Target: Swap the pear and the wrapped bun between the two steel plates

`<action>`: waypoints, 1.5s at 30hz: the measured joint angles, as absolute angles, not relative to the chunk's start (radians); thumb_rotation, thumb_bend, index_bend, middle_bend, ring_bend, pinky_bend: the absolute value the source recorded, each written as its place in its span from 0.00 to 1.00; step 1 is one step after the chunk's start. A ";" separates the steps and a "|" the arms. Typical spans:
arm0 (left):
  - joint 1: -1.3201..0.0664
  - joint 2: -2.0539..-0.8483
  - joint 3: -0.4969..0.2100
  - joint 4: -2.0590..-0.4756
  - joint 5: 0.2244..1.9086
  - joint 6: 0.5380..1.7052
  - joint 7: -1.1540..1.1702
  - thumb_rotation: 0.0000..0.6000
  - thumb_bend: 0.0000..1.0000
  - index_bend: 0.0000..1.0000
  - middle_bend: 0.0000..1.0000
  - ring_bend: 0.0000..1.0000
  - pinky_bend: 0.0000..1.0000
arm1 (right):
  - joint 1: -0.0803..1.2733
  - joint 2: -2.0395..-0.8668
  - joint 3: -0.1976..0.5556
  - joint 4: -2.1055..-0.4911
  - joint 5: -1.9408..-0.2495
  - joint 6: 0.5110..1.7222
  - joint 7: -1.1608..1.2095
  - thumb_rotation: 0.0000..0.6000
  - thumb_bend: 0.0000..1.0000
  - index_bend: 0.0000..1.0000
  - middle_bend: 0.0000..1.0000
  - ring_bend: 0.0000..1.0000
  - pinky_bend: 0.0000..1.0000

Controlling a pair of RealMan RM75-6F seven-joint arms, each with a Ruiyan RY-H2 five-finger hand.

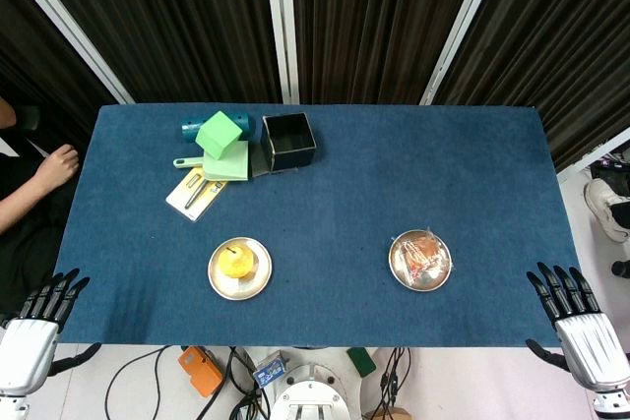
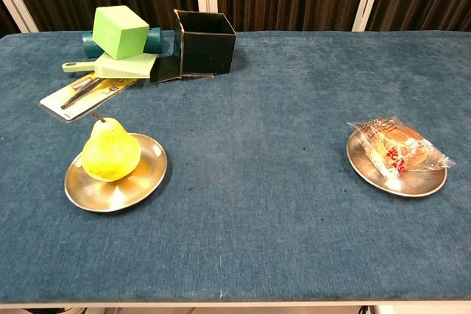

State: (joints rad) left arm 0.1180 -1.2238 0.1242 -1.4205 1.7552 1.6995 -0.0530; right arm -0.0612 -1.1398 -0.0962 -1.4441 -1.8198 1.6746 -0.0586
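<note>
Swap not yet begun: pear upright on the left steel plate, wrapped bun lying on the right steel plate, the two plates well apart on the blue table. Left hand and right hand parked at the near table corners, fingers spread, holding nothing; absent from the chest view. Next move, by judgement: reach for one item and lift it clear, with a temporary set-down on the cloth or a simultaneous lift by both hands needed before either plate is free. Rounded pear liable to roll; slick wrapper liable to slip. Both hands cut off at the frame edge, thumbs plain to make out. Far-left clutter partly overlapping: green block, black open box, a teal item behind largely hidden
</note>
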 measured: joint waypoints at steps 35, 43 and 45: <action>0.065 -1.197 0.060 -1.461 1.631 1.600 -0.078 1.00 0.03 0.09 0.00 0.00 0.10 | 0.494 -1.313 0.139 -1.622 -1.305 0.861 -0.504 0.93 0.21 0.04 0.00 0.00 0.00; 0.070 -1.195 0.070 -1.451 1.656 1.624 -0.090 1.00 0.03 0.06 0.00 0.00 0.10 | 0.520 -1.352 0.113 -1.577 -1.297 0.855 -0.473 1.00 0.30 0.49 0.33 0.26 0.26; 0.071 -1.195 0.071 -1.447 1.658 1.627 -0.093 1.00 0.03 0.06 0.00 0.00 0.10 | 0.518 -1.359 0.109 -1.567 -1.307 0.879 -0.465 1.00 0.31 0.61 0.43 0.37 0.37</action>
State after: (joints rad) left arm 0.0706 -1.1948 0.0706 -1.4475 1.6579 1.6266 -0.0933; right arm 0.5183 -1.3594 0.1085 -1.5674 -1.3071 0.8792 -0.4651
